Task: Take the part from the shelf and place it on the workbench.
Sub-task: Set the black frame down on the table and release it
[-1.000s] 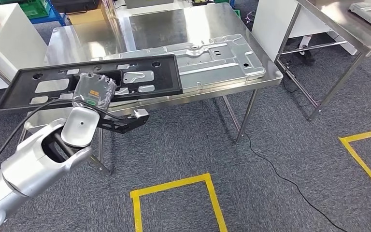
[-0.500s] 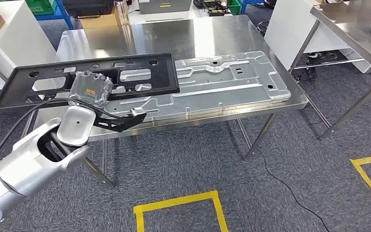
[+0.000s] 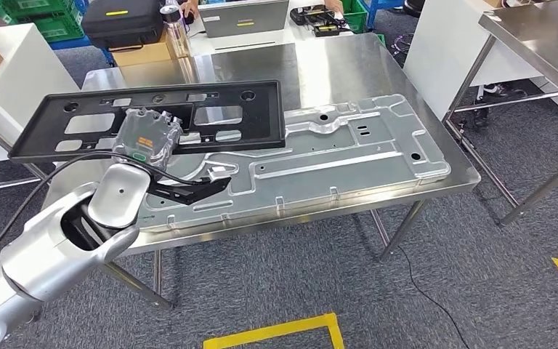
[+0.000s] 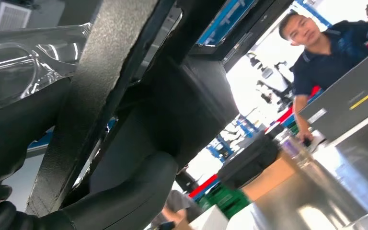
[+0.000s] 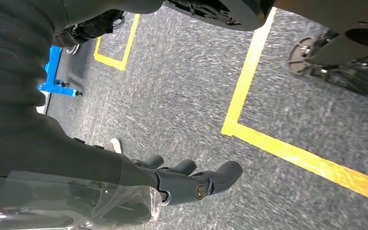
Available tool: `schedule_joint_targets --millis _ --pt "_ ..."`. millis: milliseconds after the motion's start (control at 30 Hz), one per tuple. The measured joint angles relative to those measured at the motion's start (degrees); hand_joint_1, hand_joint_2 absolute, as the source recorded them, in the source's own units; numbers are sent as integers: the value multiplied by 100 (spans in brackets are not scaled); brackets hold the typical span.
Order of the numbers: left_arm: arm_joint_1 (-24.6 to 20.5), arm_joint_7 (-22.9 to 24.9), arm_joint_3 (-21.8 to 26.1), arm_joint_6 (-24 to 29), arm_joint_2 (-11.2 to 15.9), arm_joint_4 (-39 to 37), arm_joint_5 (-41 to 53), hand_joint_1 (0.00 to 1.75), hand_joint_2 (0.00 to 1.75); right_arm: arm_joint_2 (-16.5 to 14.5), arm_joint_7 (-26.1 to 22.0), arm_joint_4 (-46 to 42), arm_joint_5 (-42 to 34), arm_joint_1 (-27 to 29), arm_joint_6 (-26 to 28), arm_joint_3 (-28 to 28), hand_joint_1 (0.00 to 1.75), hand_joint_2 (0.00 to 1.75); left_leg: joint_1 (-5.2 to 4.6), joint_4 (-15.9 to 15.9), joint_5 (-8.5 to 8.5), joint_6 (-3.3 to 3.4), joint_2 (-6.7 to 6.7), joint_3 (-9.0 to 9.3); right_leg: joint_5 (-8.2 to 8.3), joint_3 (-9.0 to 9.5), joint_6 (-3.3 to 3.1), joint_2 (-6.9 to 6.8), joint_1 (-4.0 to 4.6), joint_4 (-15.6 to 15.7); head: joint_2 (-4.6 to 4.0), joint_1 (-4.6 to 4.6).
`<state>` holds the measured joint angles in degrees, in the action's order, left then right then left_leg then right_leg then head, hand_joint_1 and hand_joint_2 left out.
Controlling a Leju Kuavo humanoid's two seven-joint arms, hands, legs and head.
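The part is a long black plastic panel (image 3: 261, 116) with several cut-outs. My left hand (image 3: 145, 138), covered in clear plastic, grips it near the middle and holds it level above the left half of the steel workbench (image 3: 261, 62). A large silver stamped sheet (image 3: 349, 145) lies on the bench under and to the right of the panel. In the left wrist view the black panel (image 4: 96, 96) crosses close over my dark fingers (image 4: 124, 191). My right hand (image 5: 191, 184) hangs over the grey floor, fingers extended and holding nothing.
At the bench's far edge stand a laptop (image 3: 243, 14), a black case (image 3: 120, 22), a bottle (image 3: 176, 33) and a cardboard box (image 3: 142, 52). A second steel table (image 3: 538, 36) is at the right, a white cabinet (image 3: 7, 65) at the left. A person (image 4: 335, 52) stands beyond the bench.
The whole picture has shifted: the camera has come nearer to the workbench, which now sits lower and more central. My left hand still holds the black panel, now further over the bench top.
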<state>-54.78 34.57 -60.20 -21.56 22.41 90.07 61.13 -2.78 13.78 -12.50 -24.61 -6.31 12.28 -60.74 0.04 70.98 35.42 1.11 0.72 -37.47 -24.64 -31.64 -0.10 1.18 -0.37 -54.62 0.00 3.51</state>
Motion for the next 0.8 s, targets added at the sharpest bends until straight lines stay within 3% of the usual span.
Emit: schedule_joint_targets --millis 33,67,133,167,200,267,333,367,433,500,533,633,667,700,800 --pt "17 -32 -2 14 -10 25 -10 175 175 0 -3 0 -2 5 0 0 0 175 16 -195 -59 -6 -11 -42 -76 105 15 10 -8 1 0 0" --pt "25 -64 -3 30 -22 53 -32 175 175 0 -5 0 -4 9 0 0 0 175 24 -530 -289 -1 -22 -20 -153 213 31 17 -12 2 0 1" --pt "40 -146 -13 55 -50 108 -99 175 175 -2 -13 0 -8 19 -1 -2 0 175 7 -1274 -1075 48 -47 68 -303 405 80 26 -9 15 -1 -1" --pt "55 -197 -22 62 -72 139 -153 175 175 -2 -19 1 -10 14 -2 -3 0 175 -18 -1502 -1365 84 -52 114 -367 476 115 30 -6 33 -1 2" --pt "75 -249 -31 67 -98 176 -203 175 175 -2 -25 1 -10 10 -3 -4 0 175 -40 -1619 -1530 127 -52 148 -401 524 151 34 -3 35 -2 4" --pt "102 -328 -42 78 -168 268 -268 175 175 4 -40 2 -14 -9 -4 -4 0 175 -48 -1659 -1505 212 -34 248 -416 576 214 30 1 -2 0 10" --pt "99 -372 -50 95 -245 364 -260 175 175 8 -52 2 -22 -17 -3 -4 0 175 -25 -1697 -1464 299 -23 364 -442 455 250 15 6 -309 1 2" --pt "95 -391 -64 102 -292 414 -252 175 175 11 -58 2 -31 -26 -3 -4 0 175 -20 -1710 -1434 334 -20 420 -521 273 264 9 9 -624 1 -6" --pt "98 -413 -114 100 -377 493 -250 175 175 14 -71 2 -53 -41 -3 -4 0 175 -37 -1712 -1349 383 -14 499 -806 -272 290 3 14 -1396 0 -20" --pt "114 -422 -165 75 -448 545 -256 175 175 18 -79 2 -67 -42 -2 -4 0 175 -53 -1711 -1253 390 -5 594 -979 -671 303 1 17 -1747 0 -24" --pt "118 -425 -181 63 -475 560 -257 175 175 17 -81 2 -71 -40 -2 -4 0 175 -57 -1710 -1201 384 0 656 -883 -720 303 -1 17 -1624 0 -25" --pt "110 -424 -216 52 -546 597 -256 175 175 19 -84 2 -79 -24 -1 -4 0 175 -68 -1701 -1024 335 6 858 -45 -478 269 -15 18 -505 0 -25" --pt "102 -425 -231 50 -564 607 -257 175 175 19 -85 2 -81 -17 -1 -4 0 175 -79 -1694 -964 309 11 899 141 -398 241 -20 22 -229 0 -24" --pt "99 -429 -246 46 -581 614 -257 175 175 17 -87 2 -83 -15 -2 -4 0 175 -92 -1679 -916 278 16 930 227 -362 207 -21 25 -89 0 -25" --pt "87 -450 -268 31 -621 638 -248 175 175 5 -98 2 -84 -20 -2 -4 0 175 -103 -1567 -822 208 19 945 189 -297 102 -15 7 -57 0 -22"
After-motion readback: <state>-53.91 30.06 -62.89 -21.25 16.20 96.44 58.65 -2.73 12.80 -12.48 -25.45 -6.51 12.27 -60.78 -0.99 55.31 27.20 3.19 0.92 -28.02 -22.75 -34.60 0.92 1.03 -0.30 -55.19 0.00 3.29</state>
